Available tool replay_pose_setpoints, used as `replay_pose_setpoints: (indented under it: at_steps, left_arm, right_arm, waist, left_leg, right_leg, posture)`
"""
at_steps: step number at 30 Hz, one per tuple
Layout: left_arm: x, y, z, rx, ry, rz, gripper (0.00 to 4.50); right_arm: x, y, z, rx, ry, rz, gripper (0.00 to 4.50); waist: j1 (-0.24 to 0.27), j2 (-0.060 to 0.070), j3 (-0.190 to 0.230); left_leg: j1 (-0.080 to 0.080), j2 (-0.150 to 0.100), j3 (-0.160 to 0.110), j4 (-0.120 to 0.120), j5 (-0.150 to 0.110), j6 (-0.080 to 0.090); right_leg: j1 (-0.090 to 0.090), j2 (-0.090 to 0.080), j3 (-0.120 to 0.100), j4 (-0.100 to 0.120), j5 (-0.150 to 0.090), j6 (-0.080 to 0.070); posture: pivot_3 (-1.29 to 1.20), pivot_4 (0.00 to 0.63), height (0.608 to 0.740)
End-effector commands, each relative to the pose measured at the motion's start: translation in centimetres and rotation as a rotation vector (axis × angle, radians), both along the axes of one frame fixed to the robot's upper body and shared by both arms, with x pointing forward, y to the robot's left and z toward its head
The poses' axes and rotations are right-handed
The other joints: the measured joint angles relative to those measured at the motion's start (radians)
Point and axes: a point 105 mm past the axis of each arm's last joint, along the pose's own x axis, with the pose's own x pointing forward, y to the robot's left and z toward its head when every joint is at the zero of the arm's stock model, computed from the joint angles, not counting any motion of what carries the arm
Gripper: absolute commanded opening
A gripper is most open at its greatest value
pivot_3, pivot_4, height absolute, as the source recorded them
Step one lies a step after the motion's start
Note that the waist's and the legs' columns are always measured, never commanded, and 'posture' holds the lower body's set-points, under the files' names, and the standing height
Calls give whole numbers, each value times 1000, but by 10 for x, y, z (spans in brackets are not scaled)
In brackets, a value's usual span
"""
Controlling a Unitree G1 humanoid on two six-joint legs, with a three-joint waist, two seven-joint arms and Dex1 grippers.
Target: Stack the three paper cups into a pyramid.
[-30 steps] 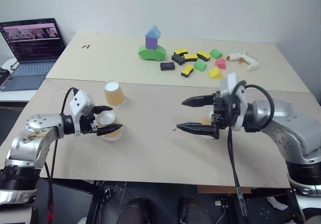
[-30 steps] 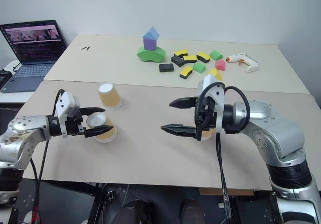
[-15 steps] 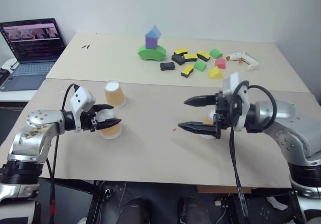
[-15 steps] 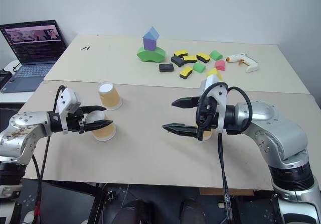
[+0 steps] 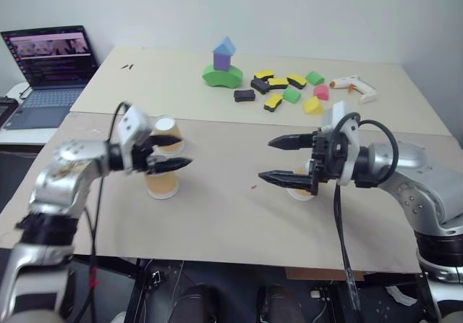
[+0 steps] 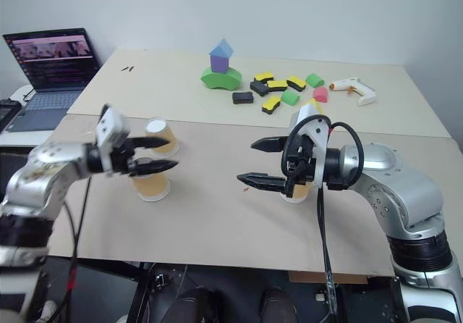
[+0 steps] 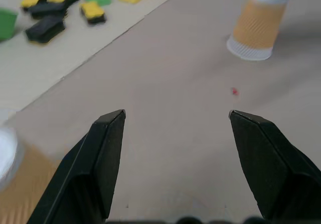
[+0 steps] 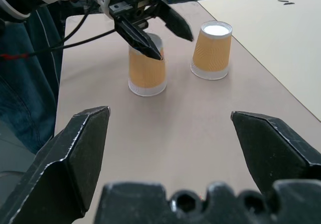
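Three tan-orange paper cups stand upside down on the table. The near left cup [image 5: 160,184] stands just under my left gripper [image 5: 184,151]. That gripper hovers over its top, fingers apart, nothing between them. In the right wrist view the lower fingertip [image 8: 150,52] lies at this cup's top rim; I cannot tell if it touches. A second cup [image 8: 211,53] stands just behind. The third cup [image 7: 256,25] stands at the right, partly hidden behind my right gripper [image 5: 268,160], which is open, level and points left.
A green, purple and blue block tower [image 5: 221,66] stands on the far table. Beside it lie several loose foam blocks [image 5: 282,91] and a glue gun [image 5: 351,85]. A laptop [image 5: 51,69] is open at the far left. Bare tabletop lies between the grippers.
My left gripper narrowed around the near left cup, then rose and moved right. The cup stayed standing on the table. The right arm has kept still.
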Motion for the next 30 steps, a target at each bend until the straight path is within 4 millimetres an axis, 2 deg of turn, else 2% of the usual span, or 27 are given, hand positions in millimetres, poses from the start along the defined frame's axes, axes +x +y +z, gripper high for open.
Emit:
replay_pose_setpoints:
  at_steps: [1,6,10,14,16,26,30]
  left_arm:
    - [12,-24,11,55,-71,-97,3505]
    - [17,-39,17,55,-89,-174,3505]
    - [17,-38,29,35,-103,-185,3505]
    - [8,-23,60,-14,-128,-142,3505]
    - [-1,-16,67,-16,-147,-116,3505]
    - [-35,12,73,-39,-180,94,3505]
    - [-51,24,76,-114,-176,184,3505]
  right_arm:
    - [-1,-1,11,11,-72,-14,4500]
    - [-4,-4,10,11,-75,-33,4500]
    - [-5,-6,8,6,-73,-46,4500]
    - [-4,-5,4,7,-64,-52,4500]
    - [-4,-4,2,7,-58,-46,4500]
    - [4,-1,1,11,-49,-13,4500]
    - [7,-3,-3,0,-39,-17,4500]
  waist:
    - [-1,0,0]
    - [-23,0,0]
    - [-27,0,0]
    - [-27,0,0]
    - [-28,0,0]
    - [-25,0,0]
    - [-25,0,0]
  left_leg:
    - [-1,-1,0,1,0,0]
    - [0,-3,0,-1,0,0]
    - [-1,-3,-1,-3,0,0]
    - [-1,-3,-2,-3,0,0]
    - [-1,-3,-2,-3,0,0]
    - [0,-3,-4,1,0,0]
    - [0,-2,-5,0,0,0]
  right_leg:
    - [0,0,0,0,0,1]
    - [-1,-1,1,2,0,2]
    - [-2,0,0,2,0,2]
    - [-1,-1,1,2,0,2]
    - [-1,-1,1,2,0,2]
    - [0,-2,1,1,-1,3]
    - [0,-2,2,1,-1,3]
  posture:
    - [0,150,705]
    - [0,150,705]
    - [0,150,705]
    - [0,150,705]
    - [0,150,705]
    - [0,150,705]
    - [0,150,705]
